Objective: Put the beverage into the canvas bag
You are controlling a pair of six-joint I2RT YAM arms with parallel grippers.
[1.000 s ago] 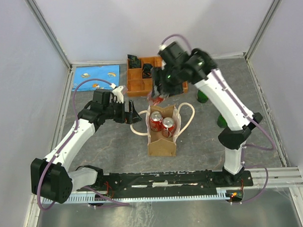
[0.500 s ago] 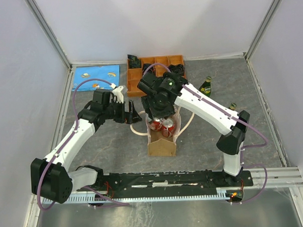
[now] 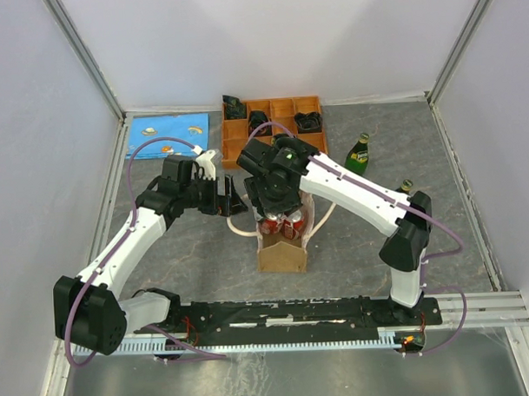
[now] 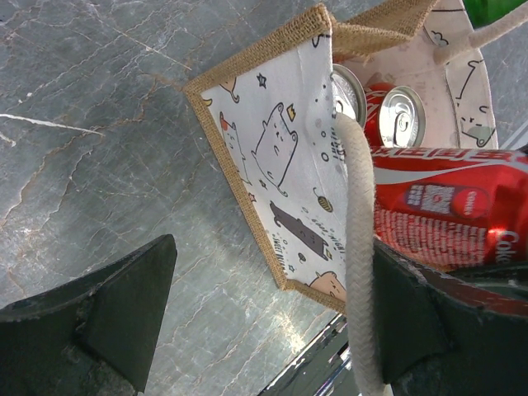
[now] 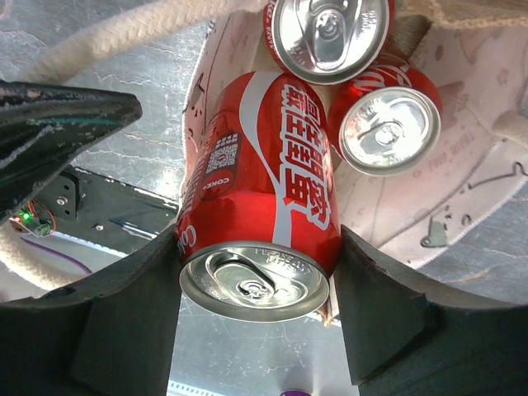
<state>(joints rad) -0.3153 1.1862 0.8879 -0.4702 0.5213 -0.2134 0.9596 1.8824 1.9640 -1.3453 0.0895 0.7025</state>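
Grey marbled tabletop (image 3: 188, 261) lies under both your arms. Your right gripper (image 5: 260, 239) is clamped on a red cola can (image 5: 272, 181), one finger on each side. The can's lid faces the wrist camera and its far end is lowered into the mouth of the canvas bag (image 3: 281, 254). Two more cans (image 5: 384, 132) stand upright inside, at the held can's 12 and 2 o'clock in that view. Your left gripper (image 4: 268, 305) is spread wide at the bag's 10 o'clock in the top view, gripping nothing, with a rope handle (image 4: 359, 247) running beside one finger. An orange tray (image 3: 287, 110) sits at the bag's 12 o'clock, a green bottle (image 3: 359, 156) at 2 o'clock.
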